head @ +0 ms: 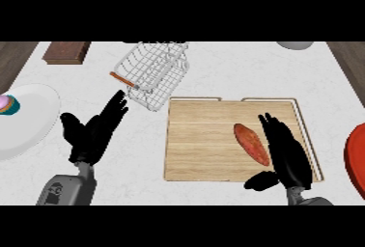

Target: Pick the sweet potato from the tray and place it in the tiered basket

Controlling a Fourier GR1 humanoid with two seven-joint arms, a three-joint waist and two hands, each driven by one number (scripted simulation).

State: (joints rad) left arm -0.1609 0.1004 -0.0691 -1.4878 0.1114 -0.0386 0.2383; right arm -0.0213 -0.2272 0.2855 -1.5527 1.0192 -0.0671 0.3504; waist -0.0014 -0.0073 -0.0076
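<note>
Reddish-orange sweet potato (251, 144), pale wood-grain tray (200, 144), white wire basket (153, 72).

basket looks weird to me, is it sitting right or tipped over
The wire basket looks tilted, leaning toward the counter's left rather than standing square, just beyond the wooden tray. Nothing is spilled; the sweet potato lies on the tray.

White marbled counter top (214, 62) bearing, at centre right, a rectangular light-wood tray (206, 144); behind it, a tilted white wire tiered basket (153, 72); at the left edge, a round white plate (32, 120); at the far left corner, a dark brown rectangular block (66, 52); at the right edge, a red object (357, 154), partly cut off.
</note>
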